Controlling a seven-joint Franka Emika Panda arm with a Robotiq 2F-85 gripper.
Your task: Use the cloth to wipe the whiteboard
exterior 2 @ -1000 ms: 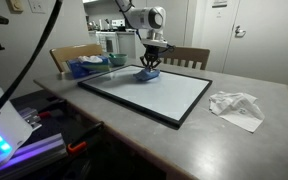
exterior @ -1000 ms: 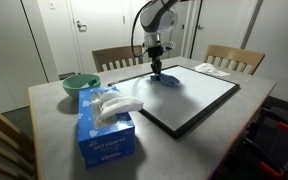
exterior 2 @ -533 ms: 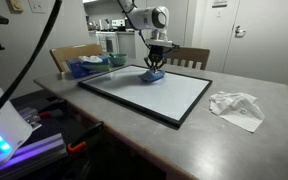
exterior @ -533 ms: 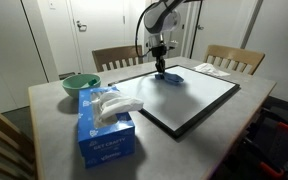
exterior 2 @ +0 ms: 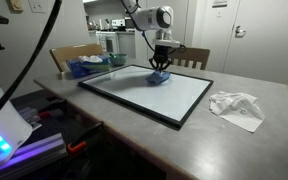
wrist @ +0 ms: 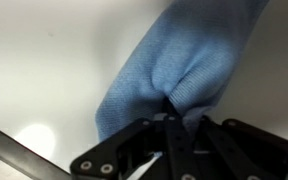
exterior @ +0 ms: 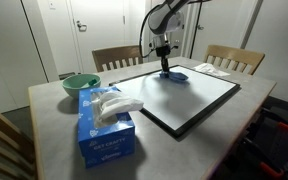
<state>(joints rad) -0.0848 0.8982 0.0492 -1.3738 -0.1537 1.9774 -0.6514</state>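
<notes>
A grey table [exterior: 49, 105] in a room with closed doors carries the whiteboard [exterior: 189, 100]. In an exterior view, your gripper [exterior: 165, 68] presses the blue cloth [exterior: 175, 76] onto the board near its far edge, upper centre of frame. In an exterior view, the cloth [exterior 2: 159, 79] sits centre frame, well apart from the crumpled tissue [exterior 2: 236, 105]. In the wrist view, the fingers pinch a fold of cloth at lower centre. You look mid-wipe; next, sweep across the rest of the board while pressing down evenly.
</notes>
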